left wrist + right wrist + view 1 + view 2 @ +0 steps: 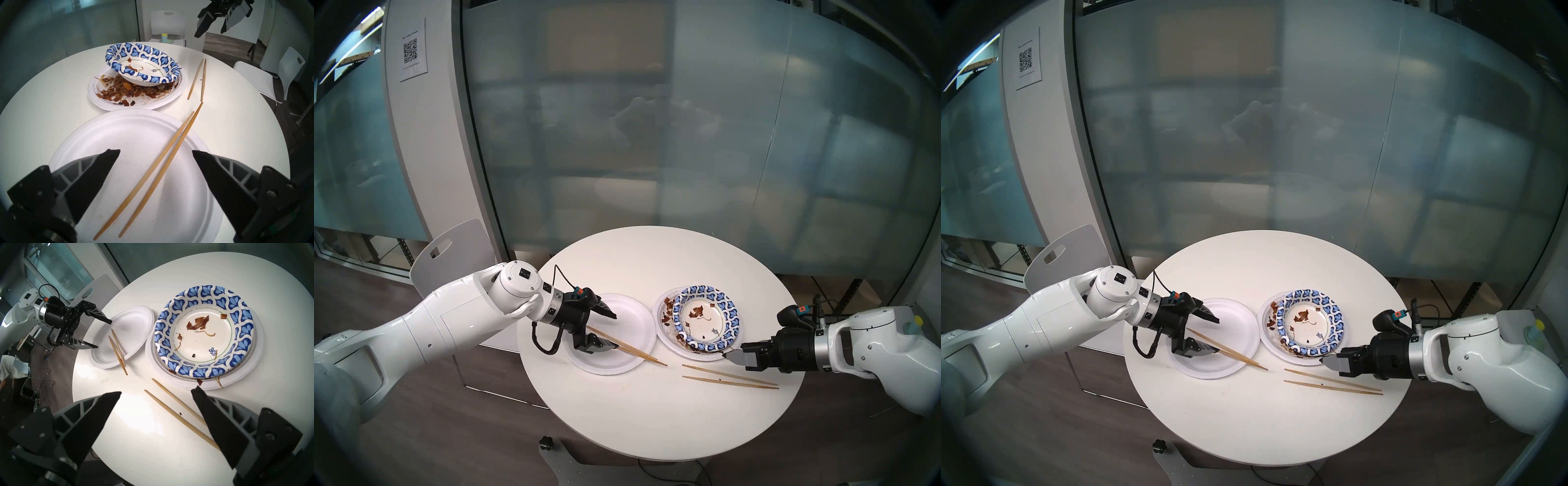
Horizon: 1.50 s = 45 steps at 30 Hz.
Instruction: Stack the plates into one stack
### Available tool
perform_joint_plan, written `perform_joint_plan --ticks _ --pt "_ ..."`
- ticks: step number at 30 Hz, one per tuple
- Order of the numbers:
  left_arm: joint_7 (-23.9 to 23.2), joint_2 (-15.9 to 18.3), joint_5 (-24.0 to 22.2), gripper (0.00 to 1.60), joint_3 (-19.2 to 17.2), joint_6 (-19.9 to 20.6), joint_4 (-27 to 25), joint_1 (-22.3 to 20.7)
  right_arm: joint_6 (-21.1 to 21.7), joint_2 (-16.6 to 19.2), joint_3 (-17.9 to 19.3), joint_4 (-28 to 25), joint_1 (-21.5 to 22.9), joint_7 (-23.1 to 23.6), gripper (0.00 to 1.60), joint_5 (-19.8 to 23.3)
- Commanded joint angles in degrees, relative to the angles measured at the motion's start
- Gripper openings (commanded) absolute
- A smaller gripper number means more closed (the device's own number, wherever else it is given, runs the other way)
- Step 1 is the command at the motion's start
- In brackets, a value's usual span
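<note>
A plain white plate lies on the table's left side with a pair of chopsticks across it. My left gripper hovers open over this plate, its fingers either side of the chopsticks and gripping nothing. To the right, a blue-patterned bowl rests slightly tilted on a second white plate strewn with brown food scraps. My right gripper stands open and empty just off that pile's front right rim.
Two loose chopsticks lie on the round white table in front of the pile, under my right gripper. A white chair stands behind the left arm. A frosted glass wall runs behind the table.
</note>
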Motion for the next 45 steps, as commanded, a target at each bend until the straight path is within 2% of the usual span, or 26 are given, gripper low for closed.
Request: perform_joint_plan --ticks 1,17,27,29,31,32,45 --pt "-0.2 -1.6 1.1 1.6 0.0 -1.4 0.2 -1.3 -0.1 0.1 0.6 -0.6 0.3 0.0 1.6 -0.2" --pt "0.4 -3.7 4.9 1.6 0.9 -3.9 2.7 -0.8 -0.1 0.1 0.6 -0.6 0.4 0.0 1.6 -0.2" --pt "1.2 -4.4 6.9 1.49 1.9 -4.1 2.3 -0.2 -0.1 0.1 0.6 -0.6 0.4 0.0 1.6 -0.2" --pt "1.6 -4.8 7.2 1.37 2.0 -4.4 2.6 0.0 -0.1 0.1 0.6 -0.6 0.4 0.0 1.6 -0.2" --pt "1.9 -5.1 7.8 1.17 2.2 -4.4 2.8 -0.1 -0.1 0.1 0.6 -0.6 0.4 0.0 1.6 -0.2" --pt "2.0 -5.3 8.0 1.13 2.3 -4.5 3.0 -0.1 -0.1 0.1 0.6 -0.6 0.4 0.0 1.6 -0.2" --pt "2.9 -6.9 10.6 1.17 3.2 -4.2 5.1 -0.6 -0.1 0.1 0.6 -0.6 0.4 0.0 1.6 -0.2"
